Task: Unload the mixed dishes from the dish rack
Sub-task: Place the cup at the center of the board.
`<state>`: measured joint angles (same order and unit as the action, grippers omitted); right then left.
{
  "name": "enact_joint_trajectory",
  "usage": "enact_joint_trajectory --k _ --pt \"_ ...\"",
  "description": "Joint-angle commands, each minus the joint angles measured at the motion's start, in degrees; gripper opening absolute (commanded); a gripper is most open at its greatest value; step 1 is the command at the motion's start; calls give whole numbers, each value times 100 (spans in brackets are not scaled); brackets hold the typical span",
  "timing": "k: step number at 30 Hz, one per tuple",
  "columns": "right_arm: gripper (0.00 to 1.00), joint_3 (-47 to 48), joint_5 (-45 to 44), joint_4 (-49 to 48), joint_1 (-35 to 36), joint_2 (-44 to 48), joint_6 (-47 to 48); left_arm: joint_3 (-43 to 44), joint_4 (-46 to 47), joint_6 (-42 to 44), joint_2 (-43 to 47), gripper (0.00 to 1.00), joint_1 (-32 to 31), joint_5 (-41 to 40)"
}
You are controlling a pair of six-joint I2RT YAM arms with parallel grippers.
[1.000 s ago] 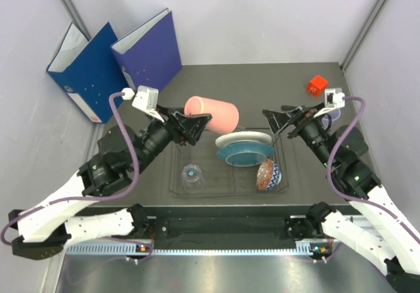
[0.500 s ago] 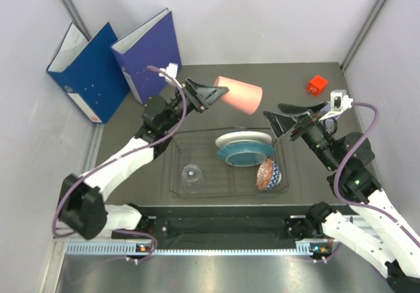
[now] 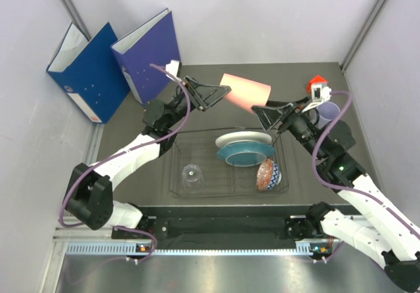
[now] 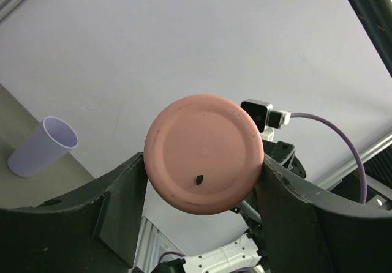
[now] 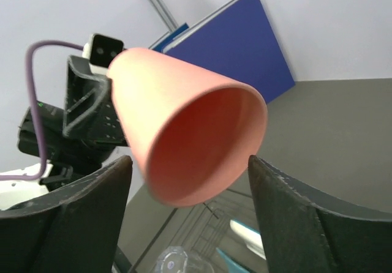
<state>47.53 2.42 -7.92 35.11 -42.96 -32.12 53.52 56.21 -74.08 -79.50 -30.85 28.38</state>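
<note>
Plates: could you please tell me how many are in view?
2: the white plate and the teal plate on its near side, both on edge in the dish rack. None looks hidden.

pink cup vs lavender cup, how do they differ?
Colour: the pink cup is salmon, the lavender cup pale purple. Pose: the pink cup lies sideways in the air; the lavender cup stands upright on the table. State: the left hand grips the pink cup's base; the lavender cup is free. Both are tapered cups, out of the rack.
</note>
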Motion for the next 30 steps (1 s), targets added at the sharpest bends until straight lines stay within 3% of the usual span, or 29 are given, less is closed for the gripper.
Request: enact_joint_trajectory --k 1,2,4,5,6,11,13,14,15,16,17,19,21,23,24,26,27,30 --pt "67 239 259 -578 57 -291 22 54 707 -212 58 0 0 132" --pt "50 257 277 -614 57 -353 13 36 716 -238 40 0 0 124" --pt "27 327 286 -675 57 -467 -14 1 716 -238 40 0 0 115" --pt "10 353 295 -675 57 -494 -22 1 708 -221 32 0 9 115" --pt "8 380 295 -675 48 -520 -22 1 682 -203 23 0 9 124" --pt "0 354 225 -579 57 -450 -23 45 462 -89 32 1 0 150" --pt "0 345 128 -474 57 -319 30 124 330 -45 -12 12 9 246" --pt "0 388 58 -404 57 -266 74 159 156 51 -21 23 9 273" --pt "0 432 -134 -194 57 -144 109 246 -11 148 -21 65 9 308" --pt "0 494 -206 -53 48 -82 231 299 -283 270 40 88 35 317" --pt "0 738 -485 157 48 -37 311 378 -1251 733 110 99 61 204" --pt "0 1090 -1197 991 48 -2 573 650 -2302 1358 364 99 175 -129" --pt "0 1879 -2336 2131 48 -115 751 765 -3690 2134 672 99 272 -1058" --pt "0 2703 -3050 2863 48 -334 777 765 -4089 2371 927 99 290 -1527" --pt "0 3040 -3846 3789 40 -736 751 757 -4248 2407 980 99 281 -1763" --pt "0 4161 -4545 4812 5 -1274 585 739 -4617 2382 1086 99 281 -1923" --pt "0 4533 -5105 5801 -83 -1842 462 757 -4723 2372 1104 99 281 -2020" --pt "0 5625 -5400 7273 -337 -2670 -214 696 -5014 2302 1183 99 281 -2074"
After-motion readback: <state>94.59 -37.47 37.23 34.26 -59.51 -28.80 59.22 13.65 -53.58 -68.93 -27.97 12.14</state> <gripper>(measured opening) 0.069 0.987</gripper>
